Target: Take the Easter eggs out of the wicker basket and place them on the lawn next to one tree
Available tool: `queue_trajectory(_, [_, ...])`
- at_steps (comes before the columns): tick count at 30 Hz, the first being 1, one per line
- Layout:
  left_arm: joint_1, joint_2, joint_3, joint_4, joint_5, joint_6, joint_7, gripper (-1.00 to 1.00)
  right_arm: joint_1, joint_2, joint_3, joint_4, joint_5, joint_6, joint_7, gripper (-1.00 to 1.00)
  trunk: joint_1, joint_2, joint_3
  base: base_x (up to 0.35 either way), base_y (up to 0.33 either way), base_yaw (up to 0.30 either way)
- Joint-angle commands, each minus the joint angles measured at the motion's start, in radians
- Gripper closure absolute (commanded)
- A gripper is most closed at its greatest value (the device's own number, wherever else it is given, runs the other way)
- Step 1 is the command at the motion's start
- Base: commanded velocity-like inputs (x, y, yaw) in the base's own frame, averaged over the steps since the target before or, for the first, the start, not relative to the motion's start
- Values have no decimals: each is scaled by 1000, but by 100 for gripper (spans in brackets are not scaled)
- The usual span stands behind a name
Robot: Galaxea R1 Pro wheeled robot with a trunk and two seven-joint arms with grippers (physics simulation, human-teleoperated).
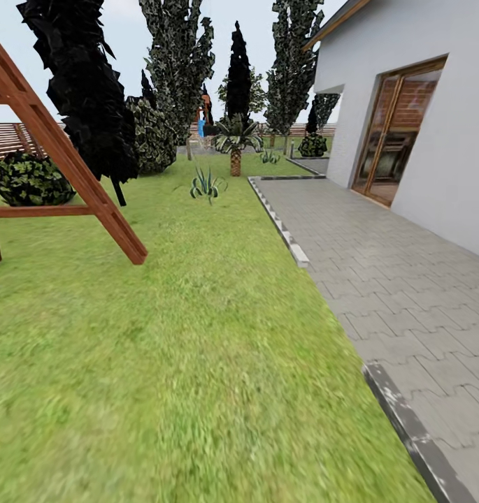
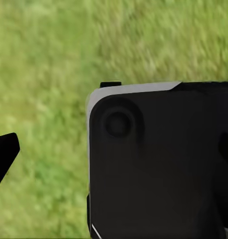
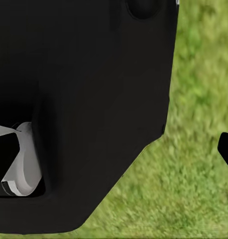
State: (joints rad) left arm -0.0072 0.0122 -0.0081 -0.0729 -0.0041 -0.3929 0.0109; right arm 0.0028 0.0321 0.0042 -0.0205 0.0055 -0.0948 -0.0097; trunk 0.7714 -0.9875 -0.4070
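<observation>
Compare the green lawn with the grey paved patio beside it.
The mottled green lawn is soft, blurry grass; the grey paved patio is interlocking blocks. The lawn carries a red-brown wooden frame, shrubs and trees; the patio runs along the white house wall. Both are flat ground, meeting at a stone kerb.

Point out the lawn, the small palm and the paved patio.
lawn [image 1: 197, 335]: head view, open grass in the middle of the picture.
small palm [image 1: 236, 162]: head view, its scaly brown trunk below the fronds.
paved patio [image 1: 400, 279]: head view, grey paving blocks beside the house.
</observation>
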Motion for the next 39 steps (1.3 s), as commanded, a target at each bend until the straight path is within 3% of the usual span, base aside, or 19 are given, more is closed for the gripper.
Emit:
queue_trajectory(1, [-1,0,-1,1,-1,-3,1,-100,0,0,0,-1,1,-2,-1,-100,1,0,-1,319,117,0])
queue_trajectory(39, [-1,0,0,1,1,-4,0,-100,0,0,-1,-1,1,-2,-1,-100,1,0,-1,319,97,0])
